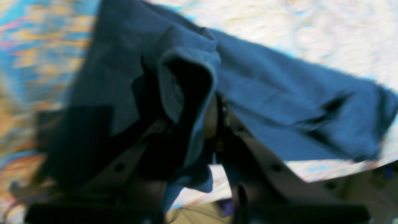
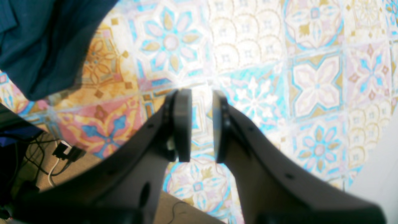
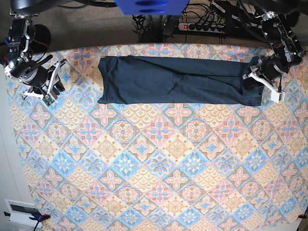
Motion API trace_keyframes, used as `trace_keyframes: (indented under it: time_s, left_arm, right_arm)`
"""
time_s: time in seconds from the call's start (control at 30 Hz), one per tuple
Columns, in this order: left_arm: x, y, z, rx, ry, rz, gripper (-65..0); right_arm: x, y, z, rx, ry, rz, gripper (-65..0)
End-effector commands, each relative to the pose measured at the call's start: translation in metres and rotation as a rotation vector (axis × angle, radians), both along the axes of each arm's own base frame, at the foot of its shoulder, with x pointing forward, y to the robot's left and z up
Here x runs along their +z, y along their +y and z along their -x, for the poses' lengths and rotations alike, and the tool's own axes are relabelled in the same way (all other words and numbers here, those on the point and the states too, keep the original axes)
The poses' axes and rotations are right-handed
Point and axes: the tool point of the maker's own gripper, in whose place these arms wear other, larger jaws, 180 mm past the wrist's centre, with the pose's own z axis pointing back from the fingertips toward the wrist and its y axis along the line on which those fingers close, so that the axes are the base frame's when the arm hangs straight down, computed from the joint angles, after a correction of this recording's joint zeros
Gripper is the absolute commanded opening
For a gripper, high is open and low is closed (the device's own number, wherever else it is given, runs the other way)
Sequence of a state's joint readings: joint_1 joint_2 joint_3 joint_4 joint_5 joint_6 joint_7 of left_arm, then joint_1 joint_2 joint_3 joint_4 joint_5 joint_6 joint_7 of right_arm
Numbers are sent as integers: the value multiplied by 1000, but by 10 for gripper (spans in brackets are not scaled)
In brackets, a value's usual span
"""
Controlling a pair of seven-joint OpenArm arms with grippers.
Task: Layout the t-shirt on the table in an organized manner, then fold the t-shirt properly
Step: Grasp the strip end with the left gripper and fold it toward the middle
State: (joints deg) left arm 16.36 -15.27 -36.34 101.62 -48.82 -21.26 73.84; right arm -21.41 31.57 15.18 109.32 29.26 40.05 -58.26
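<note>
The dark navy t-shirt [image 3: 173, 81] lies as a long folded band across the far part of the patterned table [image 3: 159, 159]. At the band's right end in the base view, my left gripper [image 3: 255, 82] is shut on it. In the left wrist view, which is blurred, a bunched fold of the t-shirt [image 1: 279, 93] sits between the fingers of that gripper [image 1: 199, 124]. My right gripper [image 3: 55, 83] hovers over bare cloth beyond the shirt's other end. Its pads stand apart with nothing between them [image 2: 202, 124], and the t-shirt's edge [image 2: 40, 46] shows at the upper left.
A power strip and a tangle of cables [image 3: 202, 24] lie just past the table's far edge. More cables and a plug [image 2: 62, 152] are on the floor beside the table's edge. A white device [image 3: 21, 211] sits off the near left corner.
</note>
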Motion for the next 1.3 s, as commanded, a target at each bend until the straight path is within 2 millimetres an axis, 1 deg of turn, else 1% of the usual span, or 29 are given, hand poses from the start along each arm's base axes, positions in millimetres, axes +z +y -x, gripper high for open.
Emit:
trace_keyframes:
  time_s: [0.0,0.07,0.13,0.27,0.4,0.57,0.67,1.03,1.13,1.17,1.2,1.23,1.27]
  left_arm:
    - [10,-2,-6,-3,-44,8,-650]
    - [8,-10,-7,7,-54,37,-650]
    - [11,-17,-15,13,-77,60,-650]
    - [9,-28,-17,24,-84,100,-650]
    - [14,-38,-29,31,-116,130,-650]
    - [11,-55,-31,3,-113,161,-650]
    - [10,-60,-31,-9,-110,164,-650]
    - [11,-62,-31,-12,-112,176,-650]
    - [16,-77,-34,-58,-129,218,-650]
    - [20,-83,-35,-85,-136,230,-633]
    - [25,-89,-36,-118,-147,242,-600]
    - [31,-95,-37,-147,-162,257,-564]
    - [39,-102,-38,-177,-182,283,-513]
  right_arm:
    - [11,-1,-7,14,-36,5,-540]
    - [11,-1,-7,14,-36,3,-540]
    - [11,-1,-7,14,-36,3,-540]
    - [10,-1,-6,14,-33,3,-540]
    - [10,-1,-6,14,-33,3,-540]
    - [10,-1,-5,14,-32,3,-540]
    - [10,-1,-5,14,-32,3,-540]
    - [10,0,-6,14,-33,0,-539]
    - [7,5,-5,5,-32,-18,-539]
    - [7,6,-5,4,-32,-23,-539]
    - [6,6,-4,3,-30,-22,-539]
    - [6,6,-4,3,-30,-22,-539]
    - [6,6,-4,3,-29,-22,-539]
